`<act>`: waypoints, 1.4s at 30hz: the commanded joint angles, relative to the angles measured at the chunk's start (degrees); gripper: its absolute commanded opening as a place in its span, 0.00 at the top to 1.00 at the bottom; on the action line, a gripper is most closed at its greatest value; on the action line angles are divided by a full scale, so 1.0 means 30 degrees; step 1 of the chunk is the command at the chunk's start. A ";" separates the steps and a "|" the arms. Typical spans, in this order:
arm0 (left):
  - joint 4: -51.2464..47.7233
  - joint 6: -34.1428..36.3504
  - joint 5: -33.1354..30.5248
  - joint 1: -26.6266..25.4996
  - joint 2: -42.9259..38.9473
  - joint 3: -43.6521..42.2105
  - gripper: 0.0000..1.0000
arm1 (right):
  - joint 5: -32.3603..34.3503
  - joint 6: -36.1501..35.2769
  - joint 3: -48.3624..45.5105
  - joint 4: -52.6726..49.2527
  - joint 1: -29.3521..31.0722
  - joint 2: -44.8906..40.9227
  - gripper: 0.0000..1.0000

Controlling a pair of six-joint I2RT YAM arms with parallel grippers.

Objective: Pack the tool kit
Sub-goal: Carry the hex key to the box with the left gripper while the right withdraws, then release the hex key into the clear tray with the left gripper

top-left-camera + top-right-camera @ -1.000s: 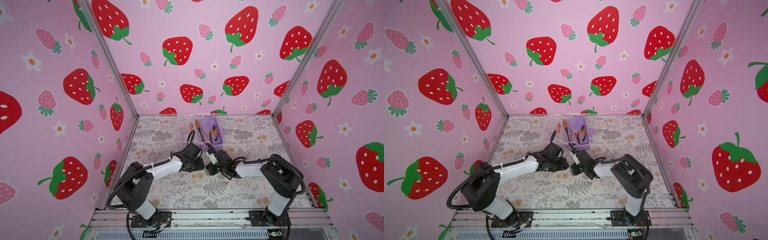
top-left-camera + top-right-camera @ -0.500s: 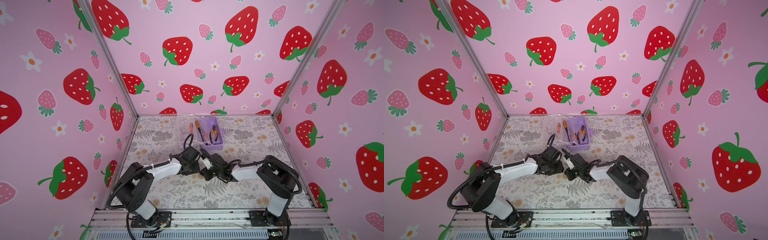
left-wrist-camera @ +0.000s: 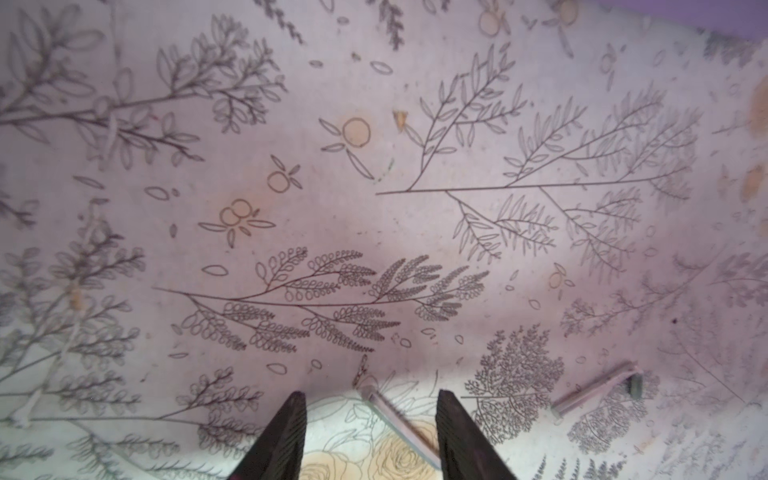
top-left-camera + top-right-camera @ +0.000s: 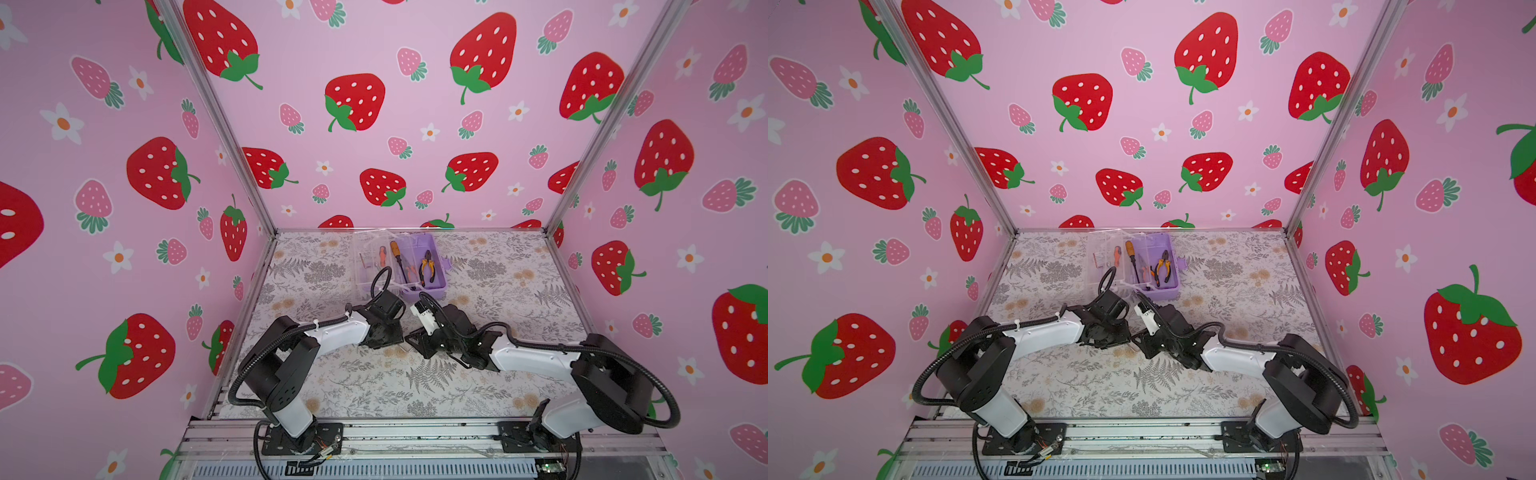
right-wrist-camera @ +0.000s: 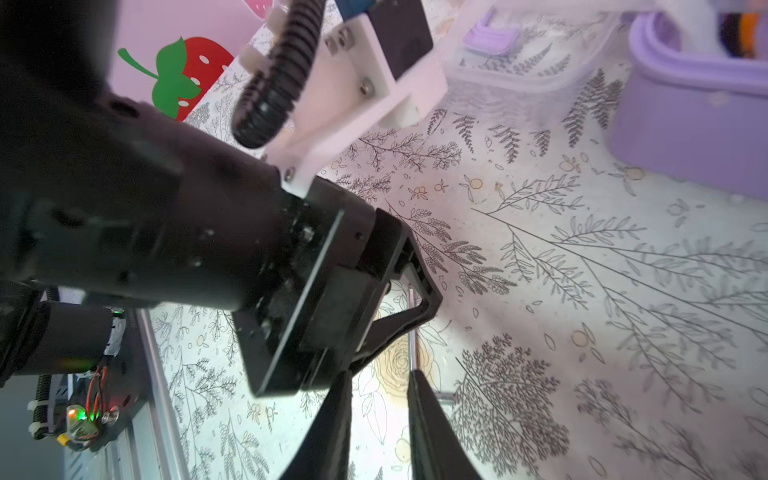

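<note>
Holding orange-handled pliers (image 4: 427,266) and a screwdriver (image 4: 395,251), open lilac box (image 4: 428,293), clear lid (image 4: 368,266) beside it, left gripper (image 3: 370,395) spread astride a hex key (image 3: 399,419), right gripper (image 5: 380,376) slightly parted

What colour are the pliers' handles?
Orange with black, on the pliers, clearest in a top view.

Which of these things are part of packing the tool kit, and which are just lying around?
For the job: lilac rectangular plastic box, its open clear lid, orange-handled metal pliers, long orange-handled screwdriver, short orange screwdriver, silver L-shaped hex key, second hex key.
Not part of it: floral-print table cover, strawberry-print walls.
</note>
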 commanded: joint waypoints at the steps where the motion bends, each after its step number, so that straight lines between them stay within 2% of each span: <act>1: -0.1399 -0.0605 -0.0203 -0.0638 0.0472 0.0874 0.47 | 0.2260 -0.0487 -0.0870 -0.1164 -0.0048 -0.2121 0.73; 7: -0.3839 -0.1030 -0.1609 -0.1557 0.1031 0.1987 0.42 | 0.6366 -0.0700 -0.3288 -0.2128 -0.0283 -0.7205 0.69; 14: -0.7666 -0.1171 -0.3835 -0.2204 0.3231 0.4653 0.41 | 1.0307 -0.0374 -0.5434 -0.4281 -0.0648 -1.3267 0.66; 17: -0.9077 -0.1251 -0.4668 -0.2553 0.4337 0.5755 0.47 | 1.1548 -0.0217 -0.6022 -0.5635 -0.0839 -1.5299 0.64; 22: -1.0131 -0.1629 -0.4900 -0.2837 0.5480 0.6635 0.64 | 1.2652 0.0245 -0.6905 -0.7373 -0.0993 -1.7966 0.62; 27: -1.0748 -0.2068 -0.5164 -0.2967 0.5801 0.6952 0.85 | 1.3076 0.0423 -0.7459 -0.7357 -0.1010 -1.9500 0.60; 30: -1.1075 -0.2161 -0.5386 -0.2997 0.5685 0.7209 0.93 | 1.3476 0.0380 -0.7488 -0.7372 -0.1048 -1.9697 0.59; 31: -1.1216 -0.2183 -0.5522 -0.2995 0.5572 0.7342 0.99 | 1.3554 0.0352 -0.7503 -0.7358 -0.1059 -1.9653 0.59; 42: -1.3416 -0.0631 -0.7489 -0.2294 0.3561 1.0511 1.00 | 1.3733 0.0380 -0.7531 -0.7374 -0.1087 -1.9317 0.58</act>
